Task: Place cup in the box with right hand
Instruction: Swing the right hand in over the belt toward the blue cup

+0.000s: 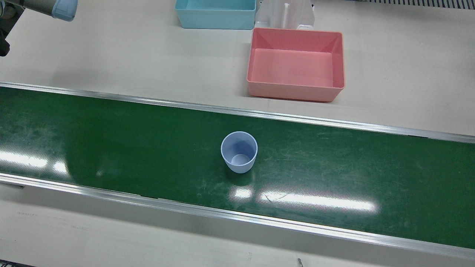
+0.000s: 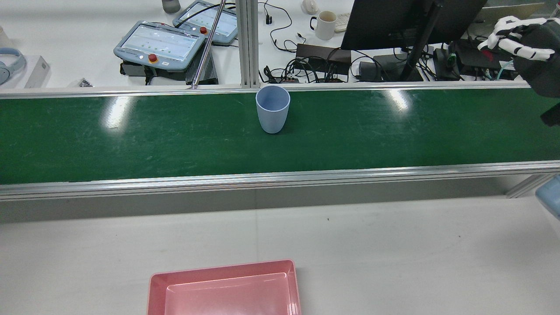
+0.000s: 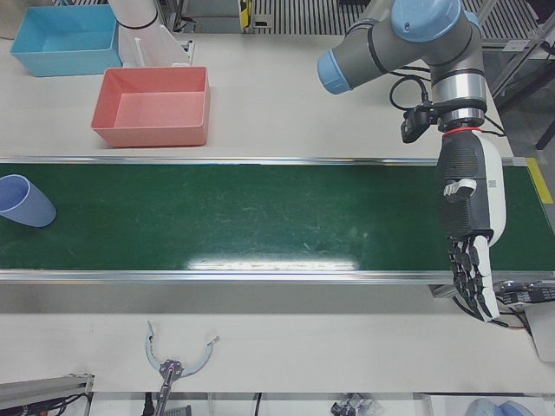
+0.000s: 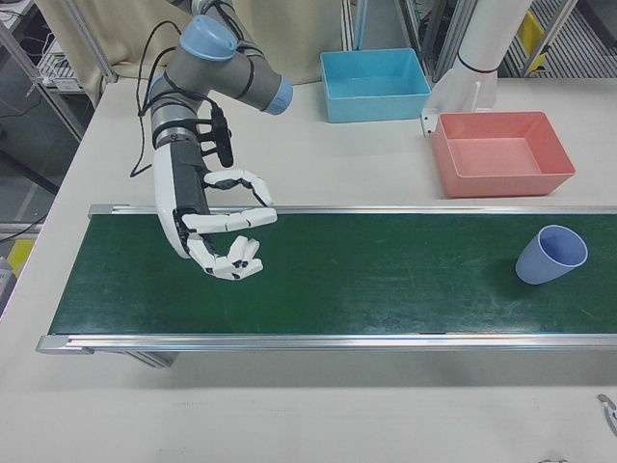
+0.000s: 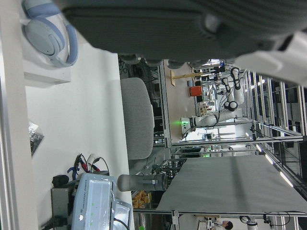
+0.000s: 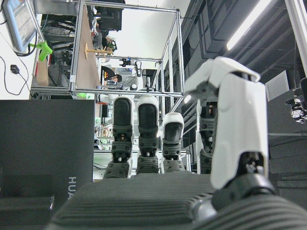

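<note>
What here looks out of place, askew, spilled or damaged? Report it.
Nothing stands out. The blue cup stands upright and empty on the green belt, and the pink box sits flat and empty on the table. The belt shows only scuffs and lamp glare. Both hands are far from the cup.

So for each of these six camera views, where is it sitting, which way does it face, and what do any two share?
Front view: overhead from the operators' side, on the blue cup and pink box; only an arm's elbow shows.
Rear view: behind the arms, facing the desks; right hand.
Left-front view: over the left half; left hand.
Right-front view: over the right half; right hand.
Left hand view: sideways, towards the lab; palm only.
Right hand view: sideways; its own fingers.
The four fixed views share cup and box.
</note>
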Available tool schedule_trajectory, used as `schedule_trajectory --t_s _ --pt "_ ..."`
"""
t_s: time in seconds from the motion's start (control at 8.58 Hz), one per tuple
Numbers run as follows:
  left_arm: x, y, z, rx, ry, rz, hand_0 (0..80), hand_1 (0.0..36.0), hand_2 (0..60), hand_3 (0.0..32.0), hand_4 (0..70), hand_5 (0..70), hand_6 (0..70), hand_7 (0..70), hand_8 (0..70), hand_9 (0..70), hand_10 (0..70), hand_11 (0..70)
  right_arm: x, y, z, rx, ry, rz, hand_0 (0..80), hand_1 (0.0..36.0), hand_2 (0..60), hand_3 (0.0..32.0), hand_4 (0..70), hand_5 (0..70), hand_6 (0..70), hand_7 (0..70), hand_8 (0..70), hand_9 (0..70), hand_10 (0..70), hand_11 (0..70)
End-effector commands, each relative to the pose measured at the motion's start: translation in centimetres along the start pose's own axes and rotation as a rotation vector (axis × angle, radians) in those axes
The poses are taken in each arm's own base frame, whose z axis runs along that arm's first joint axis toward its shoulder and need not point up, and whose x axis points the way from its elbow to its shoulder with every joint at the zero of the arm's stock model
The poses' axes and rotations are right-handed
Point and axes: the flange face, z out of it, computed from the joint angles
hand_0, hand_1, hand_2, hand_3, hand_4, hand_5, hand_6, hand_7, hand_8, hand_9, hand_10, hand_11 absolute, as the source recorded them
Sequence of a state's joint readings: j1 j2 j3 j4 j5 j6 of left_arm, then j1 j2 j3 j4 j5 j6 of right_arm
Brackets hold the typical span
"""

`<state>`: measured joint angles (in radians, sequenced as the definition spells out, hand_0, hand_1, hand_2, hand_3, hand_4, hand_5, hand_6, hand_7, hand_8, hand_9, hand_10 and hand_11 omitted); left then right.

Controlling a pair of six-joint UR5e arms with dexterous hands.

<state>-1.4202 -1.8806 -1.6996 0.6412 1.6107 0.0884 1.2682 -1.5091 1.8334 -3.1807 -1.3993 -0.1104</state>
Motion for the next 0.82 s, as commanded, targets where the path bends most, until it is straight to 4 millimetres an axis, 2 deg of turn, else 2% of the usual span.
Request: schedule_trajectory --t_s 0.0,0.12,0.23,0.35,0.47,0.58,0.7 --pt "0.0 0.0 0.0 0.0 0.0 0.0 0.0 0.0 0.0 0.0 0.0 0.0 0.0 0.0 0.0 0.0 0.0 0.0 9.4 1.3 2.4 0.021 0.064 0.003 50.9 13.3 14.0 0.0 70.0 5.2 21.5 70.0 29.4 47.6 16.2 23.1" --pt "0.0 0.1 -0.1 0.0 0.0 0.001 0.0 0.0 0.0 0.0 0.0 0.0 0.0 0.0 0.0 0.0 0.0 0.0 10.3 3.0 3.3 0.009 0.056 0.005 49.5 11.6 13.7 0.0 70.0 3.7 19.3 70.0 25.6 42.9 11.3 15.8" --pt "-0.1 0.2 -0.1 -0.002 -0.001 0.001 0.0 0.0 0.0 0.0 0.0 0.0 0.0 0.0 0.0 0.0 0.0 0.0 11.6 5.4 5.1 -0.009 0.067 -0.001 48.8 11.5 13.6 0.0 70.0 3.1 17.1 70.0 21.6 37.3 8.5 11.8" --pt "-0.1 0.2 -0.1 -0.003 -0.001 0.001 0.0 0.0 0.0 0.0 0.0 0.0 0.0 0.0 0.0 0.0 0.0 0.0 13.8 7.1 5.2 -0.002 0.072 -0.031 49.2 12.7 14.9 0.0 70.0 3.0 15.6 70.0 18.4 32.5 7.2 10.1" --pt "0.0 0.1 0.0 -0.003 0.001 0.001 0.0 0.0 0.0 0.0 0.0 0.0 0.0 0.0 0.0 0.0 0.0 0.0 18.4 7.6 4.5 0.015 0.052 -0.033 49.1 12.8 16.0 0.0 70.0 2.4 14.6 68.7 16.2 29.9 6.2 8.6" --pt "-0.1 0.1 0.0 -0.002 -0.001 0.001 0.0 0.0 0.0 0.0 0.0 0.0 0.0 0.0 0.0 0.0 0.0 0.0 22.4 9.3 4.7 0.006 0.037 -0.062 48.7 12.2 16.8 0.0 70.0 2.1 14.5 69.0 16.3 30.3 5.6 7.7" --pt "-0.1 0.1 0.0 -0.002 -0.001 0.001 0.0 0.0 0.0 0.0 0.0 0.0 0.0 0.0 0.0 0.0 0.0 0.0 24.5 11.9 5.8 -0.029 0.037 -0.091 48.5 12.5 16.6 0.0 70.0 2.2 13.8 67.6 15.9 29.6 3.8 5.2"
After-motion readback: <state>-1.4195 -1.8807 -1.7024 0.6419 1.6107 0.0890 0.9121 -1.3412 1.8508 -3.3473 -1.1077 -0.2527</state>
